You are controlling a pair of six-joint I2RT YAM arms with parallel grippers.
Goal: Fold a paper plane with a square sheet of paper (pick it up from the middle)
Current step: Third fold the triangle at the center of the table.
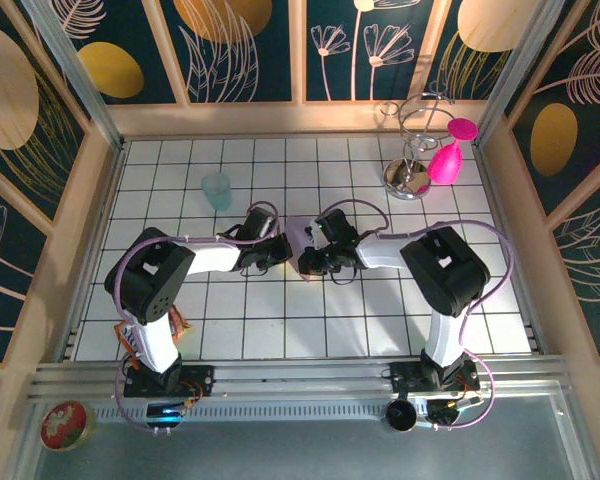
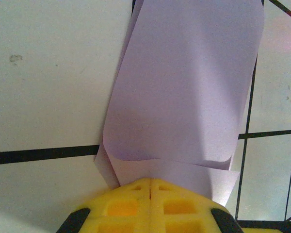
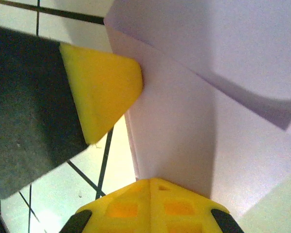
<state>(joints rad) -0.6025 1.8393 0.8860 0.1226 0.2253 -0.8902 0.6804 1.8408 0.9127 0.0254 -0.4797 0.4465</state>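
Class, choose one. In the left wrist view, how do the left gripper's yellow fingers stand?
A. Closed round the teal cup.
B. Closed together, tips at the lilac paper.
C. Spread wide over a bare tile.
B: the left gripper has its two yellow fingers meeting with no gap between them, and the lilac paper runs out from right at their tips.

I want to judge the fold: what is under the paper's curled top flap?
A lower layer of the paper sticks out beneath the flap and reaches the shut left gripper, with the white tiled table around it. The flap hides the crease and the rest underneath.
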